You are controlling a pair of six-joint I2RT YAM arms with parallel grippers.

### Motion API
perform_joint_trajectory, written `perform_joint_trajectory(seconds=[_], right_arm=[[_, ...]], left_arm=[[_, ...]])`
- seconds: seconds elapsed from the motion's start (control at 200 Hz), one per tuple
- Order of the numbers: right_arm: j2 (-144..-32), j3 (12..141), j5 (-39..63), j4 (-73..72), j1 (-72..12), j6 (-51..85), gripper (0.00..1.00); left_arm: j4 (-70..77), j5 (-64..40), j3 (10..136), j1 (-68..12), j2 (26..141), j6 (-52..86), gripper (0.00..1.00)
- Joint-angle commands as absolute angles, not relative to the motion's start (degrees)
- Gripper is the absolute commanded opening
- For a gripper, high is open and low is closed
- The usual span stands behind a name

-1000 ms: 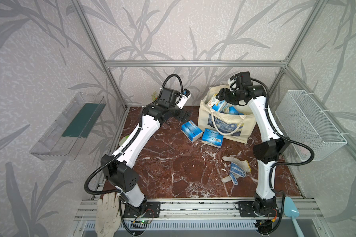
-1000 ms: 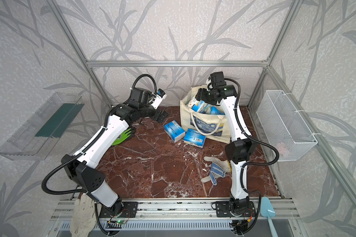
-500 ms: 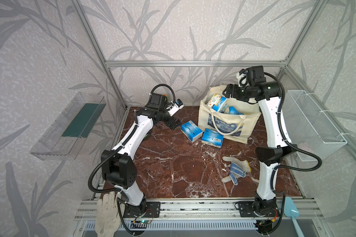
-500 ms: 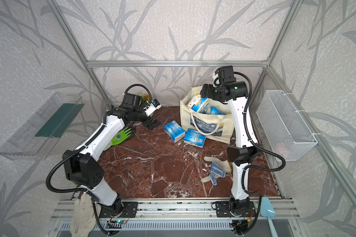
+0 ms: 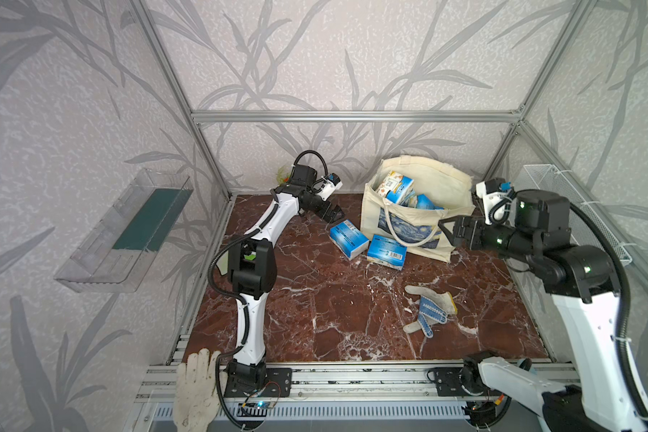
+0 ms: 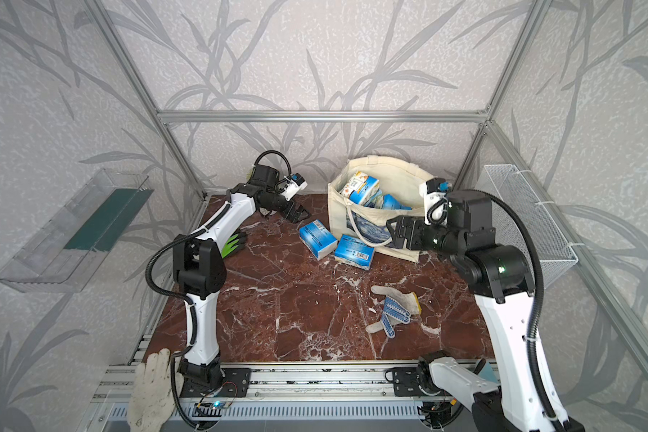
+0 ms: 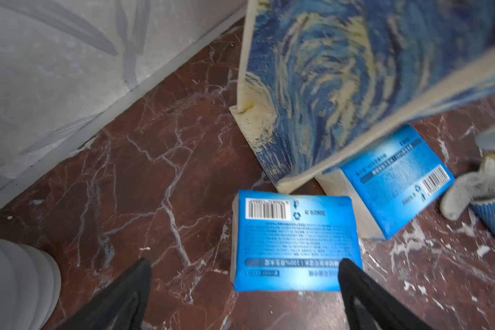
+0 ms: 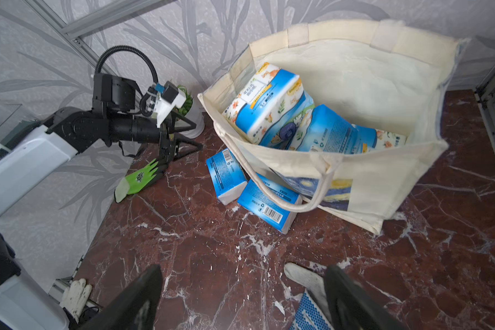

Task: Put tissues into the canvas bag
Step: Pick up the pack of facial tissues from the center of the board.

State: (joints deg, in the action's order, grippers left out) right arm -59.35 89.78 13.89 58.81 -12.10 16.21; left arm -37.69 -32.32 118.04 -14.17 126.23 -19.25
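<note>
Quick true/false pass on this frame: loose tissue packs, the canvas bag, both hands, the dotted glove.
1. Two tissue packs lie on the table outside the canvas bag. True.
2. The left hand is shut on a pack. False: it is open and empty, close to the nearer loose pack.
3. The dotted glove is in the bag. False: it lies on the table in front of the bag.
4. The right hand is open and holds nothing. True.
5. The bag is empty. False: several packs sit inside it.
</note>
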Motion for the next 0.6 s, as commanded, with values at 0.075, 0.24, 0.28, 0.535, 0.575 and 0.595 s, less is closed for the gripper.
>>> perform_joint_trajectory(seconds=[0.075, 0.24, 0.28, 0.535, 0.575, 0.595], right_arm=[[-51.4, 79.0, 12.8, 58.7, -12.1, 20.3, 0.89], [-48.4, 76.2, 12.7, 60.6, -12.1, 21.6, 0.89], [-48.1, 76.2, 12.7, 60.9, -12.1, 21.6, 0.89], [-47.5, 74.6, 13.6, 60.2, -12.1, 22.4, 0.89], [-47.4, 74.2, 13.7, 60.1, -12.1, 22.4, 0.89], [-47.3, 74.1, 13.7, 60.1, -12.1, 22.4, 0.89]], left_arm=[[-38.0, -18.0, 128.1, -17.4, 132.0, -9.8, 0.99], [-40.0, -13.3, 133.9, -20.3, 137.0, -8.2, 0.99], [-40.1, -12.2, 134.7, -21.0, 137.8, -8.3, 0.99], [-45.6, -7.0, 143.3, -22.9, 144.7, -7.9, 0.83], [-46.0, -5.6, 144.1, -22.9, 145.5, -7.0, 0.83], [-46.2, -5.9, 144.2, -22.8, 145.8, -7.1, 0.83]])
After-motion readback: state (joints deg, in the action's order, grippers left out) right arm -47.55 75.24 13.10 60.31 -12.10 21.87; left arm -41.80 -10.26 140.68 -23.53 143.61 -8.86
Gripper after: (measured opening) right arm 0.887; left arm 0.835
